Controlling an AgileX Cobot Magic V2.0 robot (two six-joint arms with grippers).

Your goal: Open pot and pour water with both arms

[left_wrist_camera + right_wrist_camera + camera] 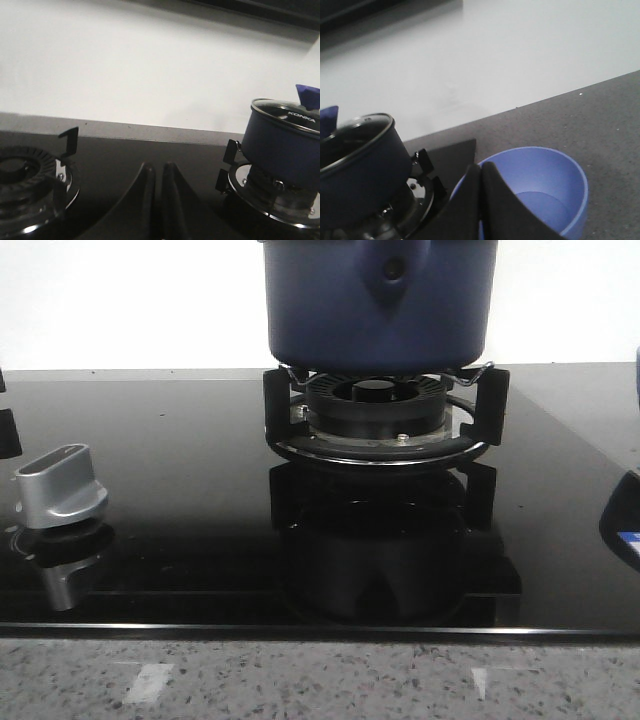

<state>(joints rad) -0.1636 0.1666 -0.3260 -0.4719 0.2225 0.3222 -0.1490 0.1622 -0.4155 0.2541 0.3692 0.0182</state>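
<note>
The dark navy pot [380, 310] stands on the middle burner [378, 418], its handle mount facing me. A glass lid [280, 107] with a blue knob [307, 95] covers it. In the left wrist view the pot [285, 147] is off to one side, and my left gripper [160, 167] is shut and empty over the black hob. My right gripper [481, 170] is also shut and empty, hanging in front of the left part of a lighter blue bowl [565, 170]. The lid [355, 127] also shows in that view.
A silver control knob [62, 485] sits on the glossy black hob [180, 470] at the front left. A second burner [30, 182] lies near the left gripper. The grey stone counter [600, 115] carries the bowl, and a white wall stands behind.
</note>
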